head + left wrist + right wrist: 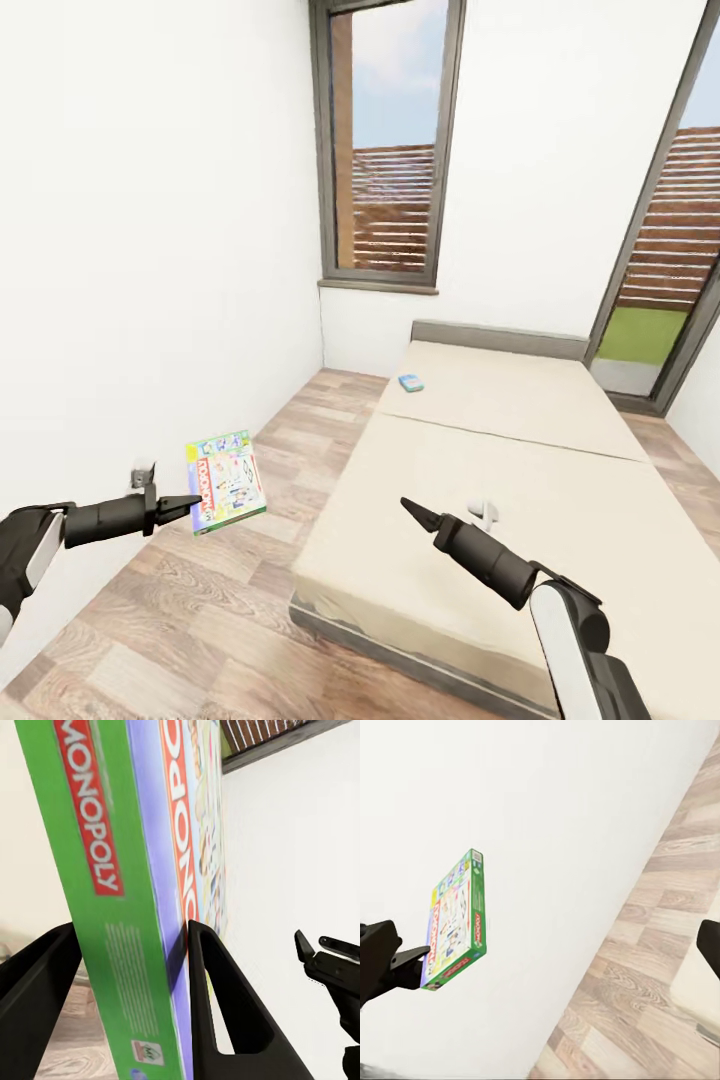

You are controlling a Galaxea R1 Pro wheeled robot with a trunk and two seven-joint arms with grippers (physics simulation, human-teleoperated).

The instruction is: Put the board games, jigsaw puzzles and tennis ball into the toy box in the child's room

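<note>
The left claw is clamped on the Monopoly box, holding it in the air over the floor beside the bed. The right claw looks open and empty. Farther off, the blue game lies on the bed, not yet collected. Nothing seems boxed yet.

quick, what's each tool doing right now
Left tool: closed on the Monopoly board game, held clear of the floor.
Right tool: open, holding nothing, above the bed.
</note>
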